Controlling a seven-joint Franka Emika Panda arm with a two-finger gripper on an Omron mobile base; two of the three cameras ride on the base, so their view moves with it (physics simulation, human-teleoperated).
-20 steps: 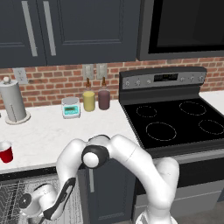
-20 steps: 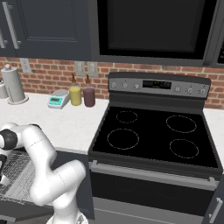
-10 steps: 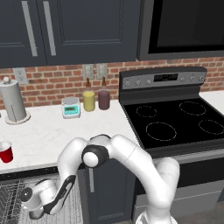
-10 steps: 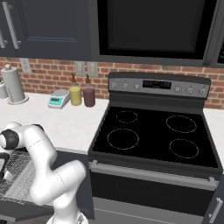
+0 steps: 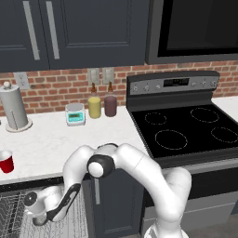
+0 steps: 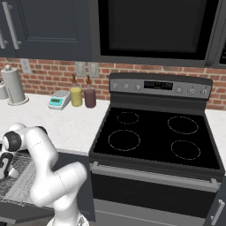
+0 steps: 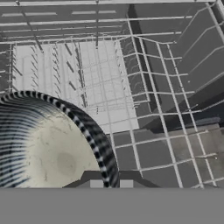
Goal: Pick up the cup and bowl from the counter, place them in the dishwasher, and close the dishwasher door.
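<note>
The cream-white bowl (image 7: 48,153) with dark stripes hangs low over the dishwasher's grey-white wire rack (image 7: 166,109), and my gripper (image 7: 111,183) is shut on its near rim. In the left base view the arm bends down over the counter edge, with the gripper (image 5: 33,214) above the pulled-out rack (image 5: 11,216). From the right base view the gripper (image 6: 5,167) sits at the far left over the rack (image 6: 24,178). The red cup (image 5: 5,161) stands upright on the white counter (image 5: 51,139), at its left front edge, well apart from the hand.
A paper towel roll (image 5: 15,109), a teal-faced scale (image 5: 75,114), a yellow jar (image 5: 94,106) and a maroon jar (image 5: 110,105) stand along the brick wall. The black stovetop (image 5: 186,132) lies to the right. A navy cabinet with a silver handle (image 5: 96,190) sits behind the arm.
The hand has risen slightly over the rack with the bowl still in it. The cup and the counter items have stayed put.
</note>
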